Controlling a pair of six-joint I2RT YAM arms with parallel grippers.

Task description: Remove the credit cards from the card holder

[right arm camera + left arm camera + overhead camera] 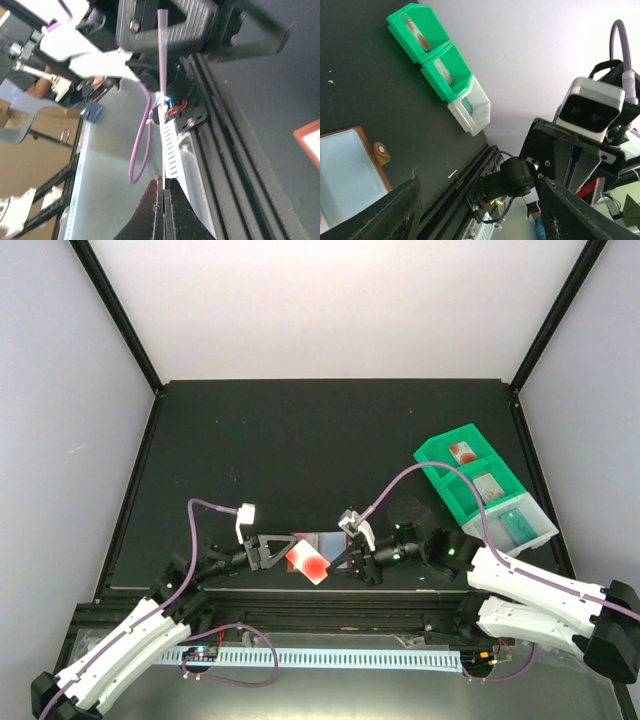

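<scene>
1. Left gripper: at the six-o'clock edge of the desk. Fingers spread wide, gripping nothing.
2. Credit card: white with a red mark, at three o'clock from the left fingers and just beside them. Its right edge is pinched.
3. Card holder: lies open on the desk at one o'clock from the card. Pale blue-grey pockets face up; it has a brown rim and a snap tab.
4. Right gripper: fingers pressed together on the card, which its wrist view shows edge-on.
5. Green tray: at two o'clock on the desk, with a white bin at its near end, well apart from the holder.
</scene>
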